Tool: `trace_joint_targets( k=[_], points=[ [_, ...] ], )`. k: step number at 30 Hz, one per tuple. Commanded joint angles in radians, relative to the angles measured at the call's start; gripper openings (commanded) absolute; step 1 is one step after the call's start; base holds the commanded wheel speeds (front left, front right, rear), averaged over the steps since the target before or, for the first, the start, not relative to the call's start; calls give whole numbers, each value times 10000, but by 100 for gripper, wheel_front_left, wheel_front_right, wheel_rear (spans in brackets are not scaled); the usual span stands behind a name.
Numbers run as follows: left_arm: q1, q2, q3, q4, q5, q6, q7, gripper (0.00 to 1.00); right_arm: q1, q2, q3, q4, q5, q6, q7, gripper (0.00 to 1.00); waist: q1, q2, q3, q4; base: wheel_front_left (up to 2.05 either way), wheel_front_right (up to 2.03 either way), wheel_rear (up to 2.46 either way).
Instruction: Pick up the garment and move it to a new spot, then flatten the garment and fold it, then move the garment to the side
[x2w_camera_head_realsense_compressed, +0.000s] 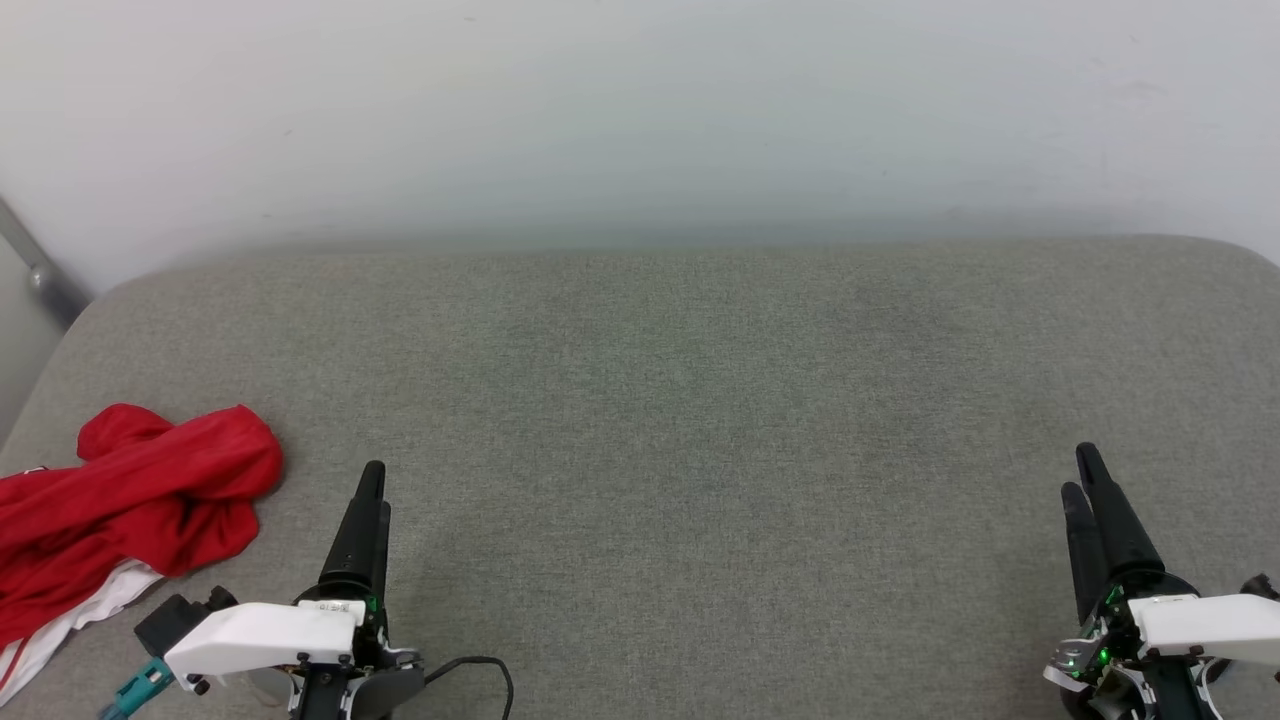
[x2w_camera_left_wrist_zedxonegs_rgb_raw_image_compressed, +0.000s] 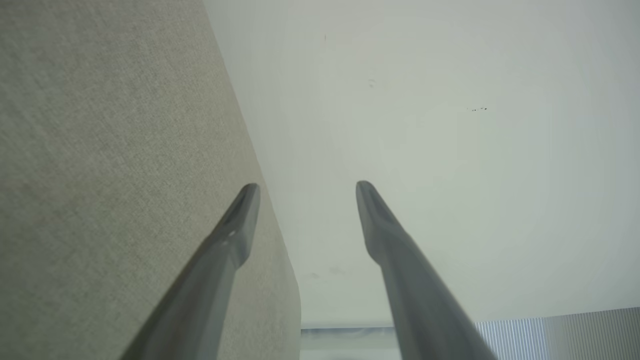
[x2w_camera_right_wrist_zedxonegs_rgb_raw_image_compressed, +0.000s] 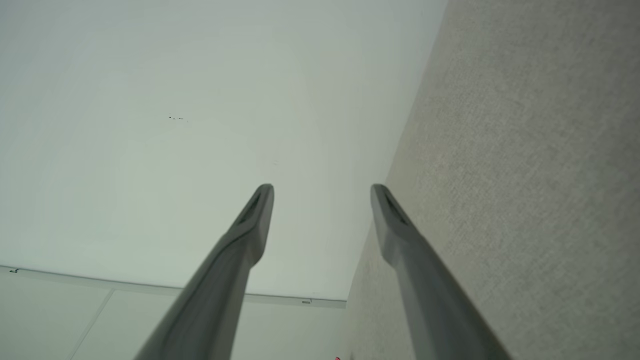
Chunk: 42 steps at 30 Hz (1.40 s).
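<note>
The garment (x2w_camera_head_realsense_compressed: 120, 515), red with a bit of white cloth showing beneath, lies crumpled at the left edge of the grey padded surface (x2w_camera_head_realsense_compressed: 680, 420) in the head view. My left gripper (x2w_camera_head_realsense_compressed: 374, 490) stands just right of it, apart from it, fingers pointing up the view. Far over at the lower right is my right gripper (x2w_camera_head_realsense_compressed: 1085, 470). In the left wrist view the left gripper (x2w_camera_left_wrist_zedxonegs_rgb_raw_image_compressed: 307, 187) is open with nothing between its fingers. The right gripper (x2w_camera_right_wrist_zedxonegs_rgb_raw_image_compressed: 322, 189) in its own wrist view is likewise open and empty.
A pale wall (x2w_camera_head_realsense_compressed: 640, 110) rises behind the padded surface. A grey bar (x2w_camera_head_realsense_compressed: 35, 270) slants at the far left by the surface's rounded corner. A black cable (x2w_camera_head_realsense_compressed: 480, 670) loops beside the left wrist.
</note>
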Motion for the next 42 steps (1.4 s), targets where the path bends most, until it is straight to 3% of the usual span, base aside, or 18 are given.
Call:
trace_joint_targets(
  k=[1, 19, 30, 42],
  points=[
    [-238, 21, -48, -270, 569, -15, -134, 100, -45, -175, 61, -257, -513, 0, -128, 100, 0, -1, -7, 6, 0, 0, 0],
    [-228, 27, -1018, -808, 5750, 595, -835, 100, 196, -164, 244, -1031, -5954, 0, -418, 100, 0, -1, -61, 46, 0, 0, 0],
    [-154, 248, -1351, -853, 7724, 944, -1206, 100, 363, -133, 428, -1351, -7787, 0, -321, 100, 0, -1, -94, 71, 0, 0, 0],
    [-38, 470, -1644, -897, 9113, 1226, -1535, 100, 514, -195, 571, -1522, -9347, 0, -240, 100, 0, -1, -108, 155, 0, 0, 0]
  ],
)
